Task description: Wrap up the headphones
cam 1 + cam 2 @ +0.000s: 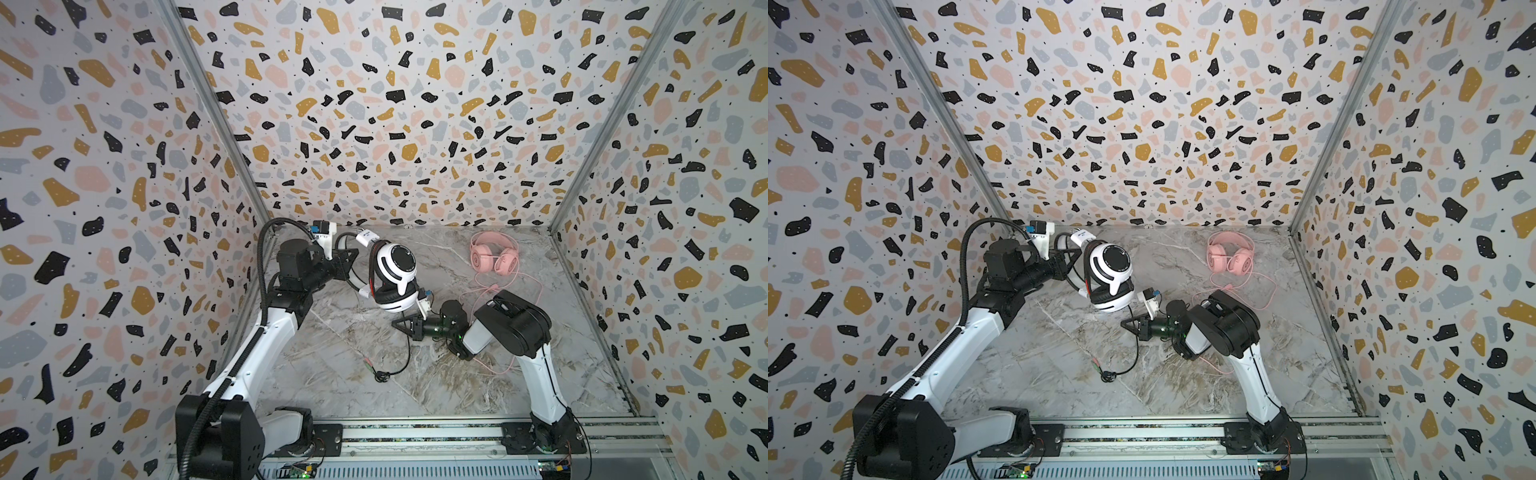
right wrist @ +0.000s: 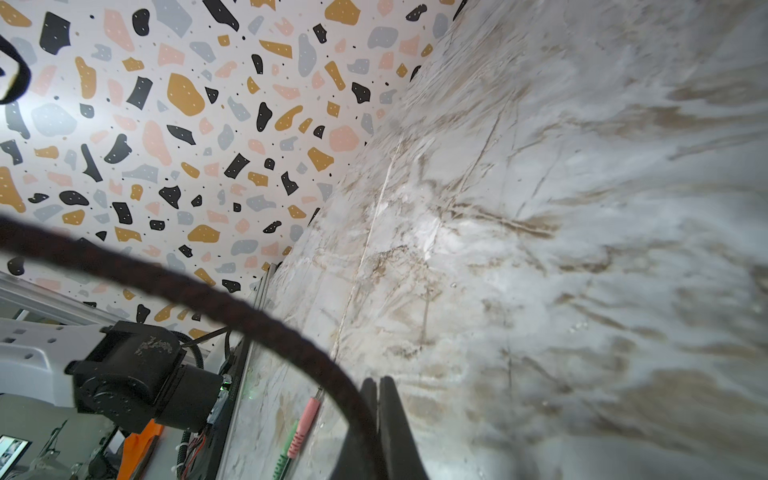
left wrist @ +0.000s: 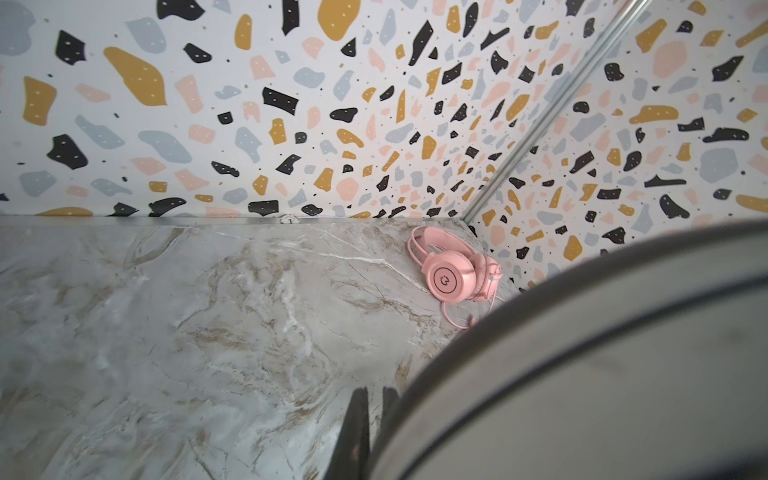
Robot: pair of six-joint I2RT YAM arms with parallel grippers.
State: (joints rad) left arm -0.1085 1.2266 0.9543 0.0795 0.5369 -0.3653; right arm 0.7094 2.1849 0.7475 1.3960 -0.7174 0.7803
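– White with black stripes, the white headset (image 1: 397, 270) hangs raised over the left middle of the marbled table (image 1: 353, 399). Which way does it point?
– Its headband (image 1: 370, 272) arches left to the left gripper (image 1: 354, 257), whose jaws are pressed onto the band. The cups line up far to near. The farther one turns its black disc up at the camera and the nearer one shows its black cushion. That cup hangs clear of the table.
– And the cord?
– The black cable (image 1: 409, 353) drops from the nearer cup and passes through the right gripper (image 1: 395, 324), which is pinched on it. It then curls left to a small coil beside the plugs (image 1: 368, 364).
– The pink headset (image 1: 494, 254)?
– It lies in the far right corner with its headband toward the back wall and its cups side by side. The pink cable (image 1: 530, 291) loops nearward under the right arm.
– What do the wrist views add?
– The left wrist view gives the pink headset side-on, with a ring mark on its cup. It shows the white headset only as a blurred grey curve beside close-set fingers (image 3: 358, 436). The right wrist view shows the cable's braided weave at the fingers (image 2: 392, 419), one plug pink and one green. Only the top views show both headsets whole.
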